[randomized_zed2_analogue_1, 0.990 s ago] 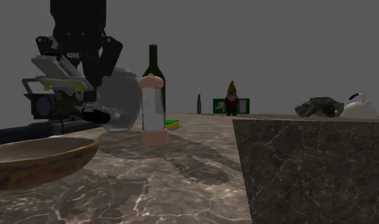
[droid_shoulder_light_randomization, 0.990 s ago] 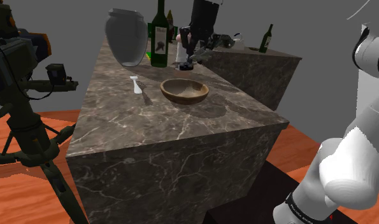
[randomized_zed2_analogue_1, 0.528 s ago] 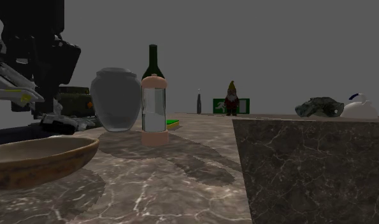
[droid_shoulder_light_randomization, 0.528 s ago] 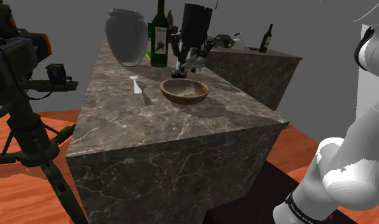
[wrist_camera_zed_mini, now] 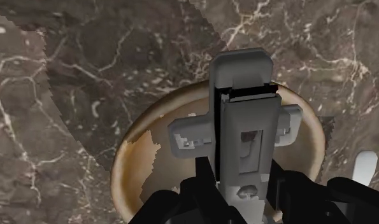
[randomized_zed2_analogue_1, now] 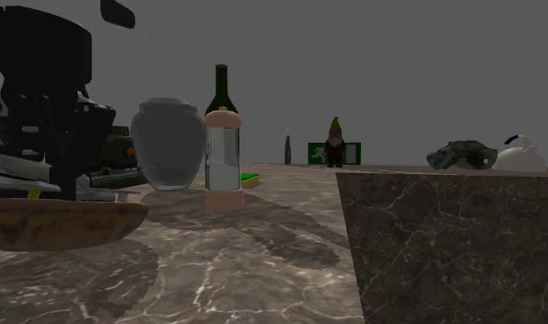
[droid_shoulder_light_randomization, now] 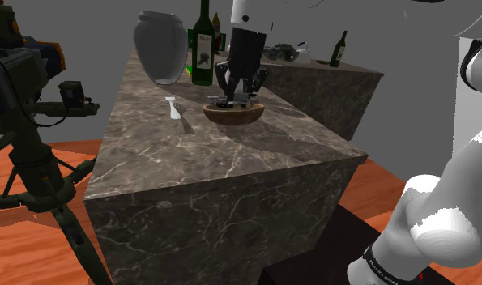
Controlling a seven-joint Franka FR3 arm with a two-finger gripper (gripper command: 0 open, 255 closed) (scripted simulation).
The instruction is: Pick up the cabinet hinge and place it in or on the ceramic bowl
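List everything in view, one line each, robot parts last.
veined dark brown marble blocks: 2, brown, one central, one behind it
round brown bowl: 1, brown, on the central block
grey cabinet hinge: 1, grey, clasped over the bowl
small white piece: 1, white, beside the bowl, apart
rounded pale grey vase: 1, grey, block's far end
labelled dark green wine bottle: 1, green, beside the vase
clear shaker with peach caps: 1, clear, near the wine bottle
slim dark bottle: 1, dark, on the rear block
yellow-hatted gnome figure: 1, red, far background
black camera tripod: 1, black, on the orange floor
white robot arm: 1, white, shoulder view's right
black end effector: 1, black, shut on the hinge
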